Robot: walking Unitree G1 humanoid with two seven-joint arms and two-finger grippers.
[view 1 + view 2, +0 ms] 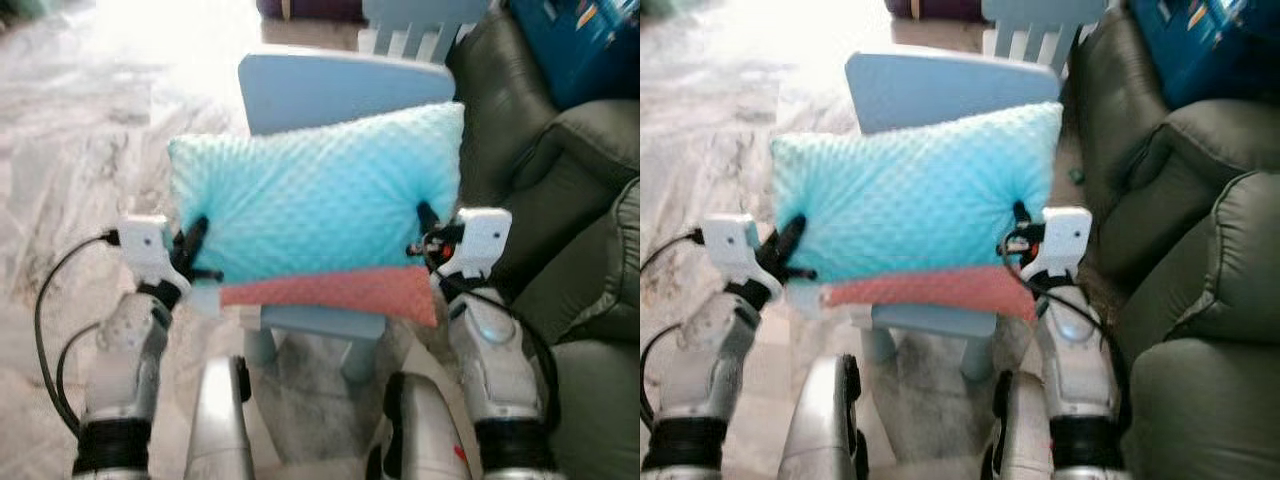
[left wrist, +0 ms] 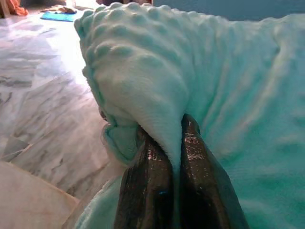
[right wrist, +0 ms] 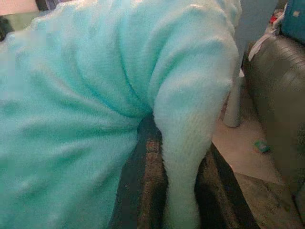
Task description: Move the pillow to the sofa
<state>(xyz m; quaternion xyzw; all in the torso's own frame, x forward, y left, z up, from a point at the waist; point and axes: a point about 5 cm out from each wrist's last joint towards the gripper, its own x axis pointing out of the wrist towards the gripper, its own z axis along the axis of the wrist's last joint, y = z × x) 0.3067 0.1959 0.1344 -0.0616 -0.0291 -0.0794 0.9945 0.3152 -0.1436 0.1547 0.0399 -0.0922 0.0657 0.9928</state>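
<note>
Sofa (image 1: pixel 570 200), dark green leather, lies rightward; I've the dimpled turquoise pillow (image 1: pixel 320 195) pinched endwise by left gripper (image 1: pixel 192 250) and right gripper (image 1: pixel 428 232) above the pale-blue chair (image 1: pixel 330 85).

place: home living room | evidence: marble floor (image 1: pixel 60 200); dark green sofa (image 1: pixel 580 200); light blue child's chair (image 1: pixel 340 85)

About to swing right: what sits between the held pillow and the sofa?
In the left eye view, nothing stands between the pillow and the dark green sofa; just a narrow gap. The blue chair sits behind and under the pillow.
</note>
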